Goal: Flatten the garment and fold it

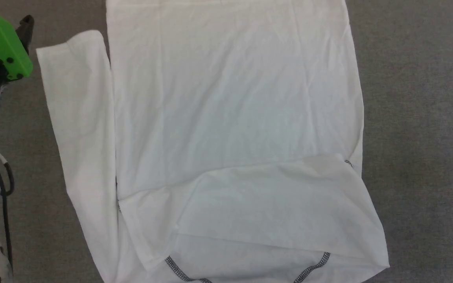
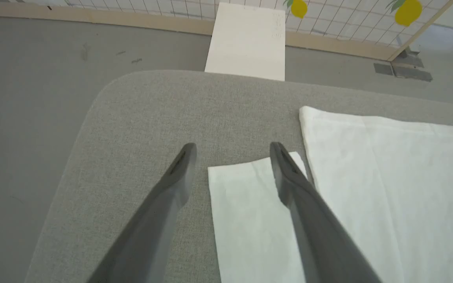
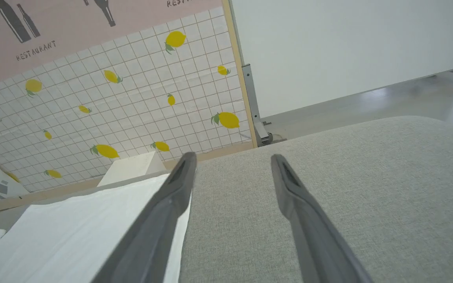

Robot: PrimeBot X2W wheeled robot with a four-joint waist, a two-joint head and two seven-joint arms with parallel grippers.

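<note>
The white T-shirt (image 1: 230, 110) lies spread on the grey padded table (image 1: 415, 118). A flap (image 1: 273, 204) is folded over its near end, where dark zigzag stitching (image 1: 176, 268) shows. A long narrow strip of the shirt (image 1: 81, 137) sticks out along its left side. My left gripper (image 2: 232, 147) is open, hovering over the far end of that strip (image 2: 250, 212) with nothing between its fingers; in the head view its green housing (image 1: 2, 43) sits at the upper left. My right gripper (image 3: 232, 157) is open above bare table, beside the shirt's right edge (image 3: 73, 232).
A rigid white box (image 2: 246, 39) stands on the floor beyond the table's far edge, also seen as a white box (image 3: 132, 167) in the right wrist view. The table's rounded corner (image 2: 104, 90) is near my left gripper. A lemon-patterned wall panel (image 3: 112, 102) stands behind.
</note>
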